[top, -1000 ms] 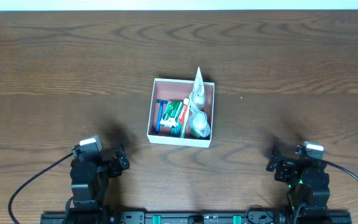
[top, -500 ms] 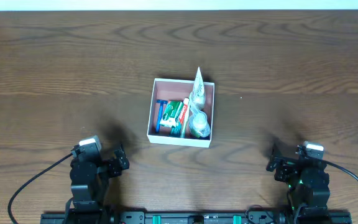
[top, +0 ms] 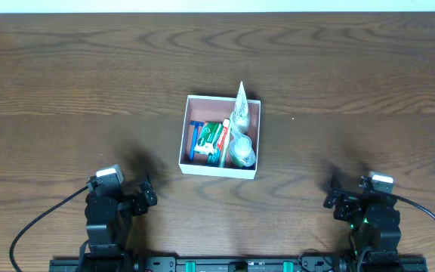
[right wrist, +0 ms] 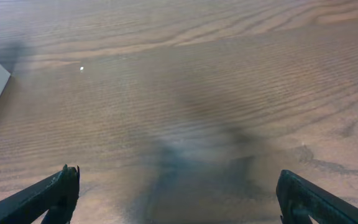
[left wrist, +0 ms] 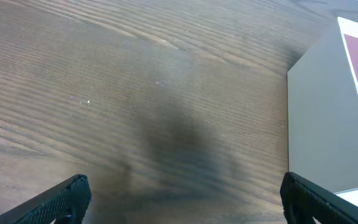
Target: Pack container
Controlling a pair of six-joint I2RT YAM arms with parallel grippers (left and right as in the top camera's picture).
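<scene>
While left claw (left wrist: 185,190) and right claw (right wrist: 178,183) gape wide, the container (top: 219,168) lies between them.

One container (top: 218,169), one white tube (top: 241,102), two arms (top: 110,205) (top: 372,210)

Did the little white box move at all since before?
No. The container sits in the same spot against the table wood grain as before.

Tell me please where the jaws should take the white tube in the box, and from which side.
Probably its flat, tapered tail: the white tube leans in the far right corner of the container, tail poking past the rim while other items crowd its lower part. Come from above, jaws closing across the flat faces.
</scene>
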